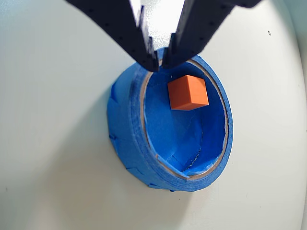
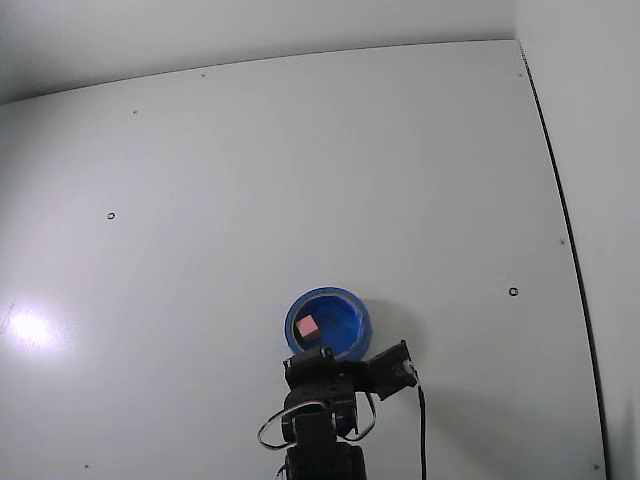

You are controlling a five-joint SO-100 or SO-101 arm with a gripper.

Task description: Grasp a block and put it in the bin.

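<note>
The block (image 1: pixel 188 93), a small orange-red cube, lies inside the bin (image 1: pixel 125 120), a round blue container on the white table. In the fixed view the block (image 2: pixel 307 326) looks pink and sits left of centre in the bin (image 2: pixel 352 322). My gripper (image 1: pixel 160 61) hangs over the bin's rim, just beside the block and not touching it. Its dark jaws are nearly together at the tips and hold nothing. In the fixed view the arm (image 2: pixel 320 400) stands just in front of the bin, and the fingertips do not show there.
The white table (image 2: pixel 300 180) spreads around the bin, with a few small screw holes. A wall edge (image 2: pixel 560 200) runs along the right side. A black cable (image 2: pixel 420 430) hangs beside the arm's base.
</note>
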